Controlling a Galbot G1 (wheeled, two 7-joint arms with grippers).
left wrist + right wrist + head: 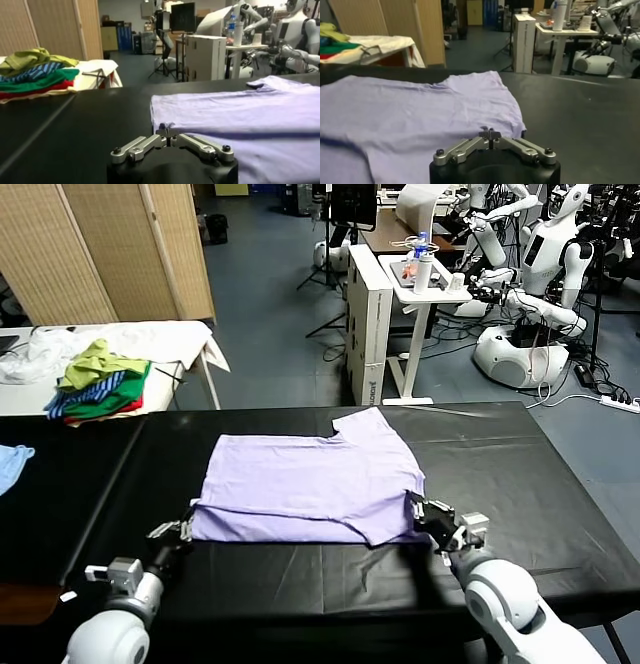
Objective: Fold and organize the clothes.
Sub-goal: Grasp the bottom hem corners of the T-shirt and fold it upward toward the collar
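The black table (560,484) carries a pale lavender T-shirt (305,484), spread flat, with one sleeve pointing to the far edge. Its near edge is doubled over in a fold. The left gripper (182,529) is held above the tabletop at the shirt's near left corner, fingers pinched together on the fabric edge. The right gripper (432,519) sits at the near right corner, likewise closed on the cloth. Far out beyond the left gripper, a light blue cloth (12,464) lies at the table's side.
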